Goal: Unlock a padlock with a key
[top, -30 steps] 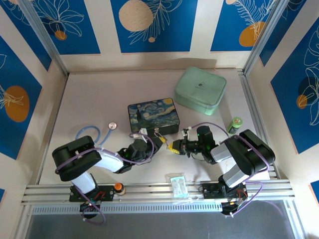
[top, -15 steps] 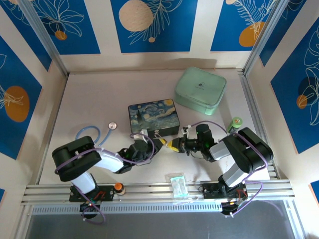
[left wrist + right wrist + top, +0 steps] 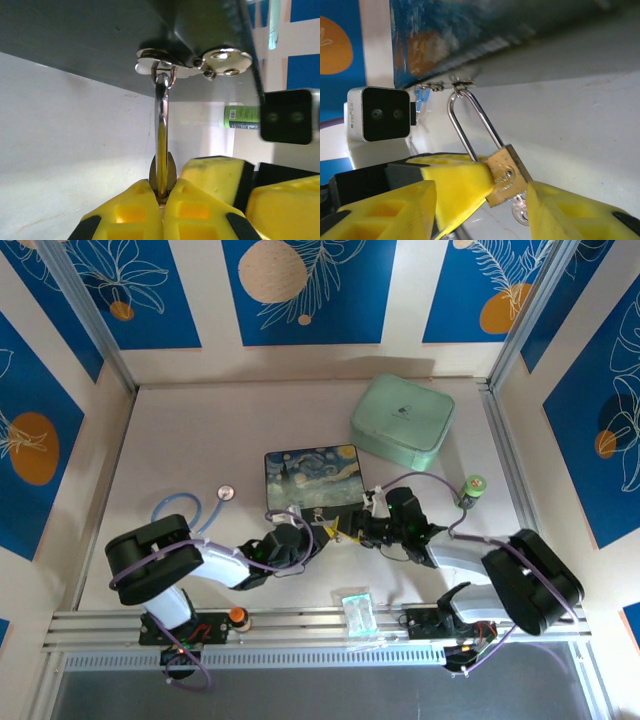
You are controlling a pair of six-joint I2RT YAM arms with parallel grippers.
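The tiny brass padlock (image 3: pixel 507 175) hangs by its silver shackle (image 3: pixel 470 125) from the clasp (image 3: pixel 160 65) of the painted box (image 3: pixel 313 478). My left gripper (image 3: pixel 162 200) is shut on the padlock body (image 3: pixel 162 175), seen edge-on between its yellow pads. The small pale key (image 3: pixel 521 214) sticks out under the padlock's base. My right gripper (image 3: pixel 485 220) is open, its fingers (image 3: pixel 390 210) spread either side of the padlock and key without touching them. From above, both grippers meet in front of the box, left (image 3: pixel 316 532) and right (image 3: pixel 347 531).
A mint green case (image 3: pixel 402 422) lies at the back right. A green bottle (image 3: pixel 472 488) stands to the right of the box. A clear packet (image 3: pixel 355 608) rests on the front rail. A blue tube with a silver disc (image 3: pixel 226 493) lies at the left.
The right arm has stretched left toward the padlock, its elbow swinging out to the right. The painted box has shifted slightly right, its near edge tipped up.
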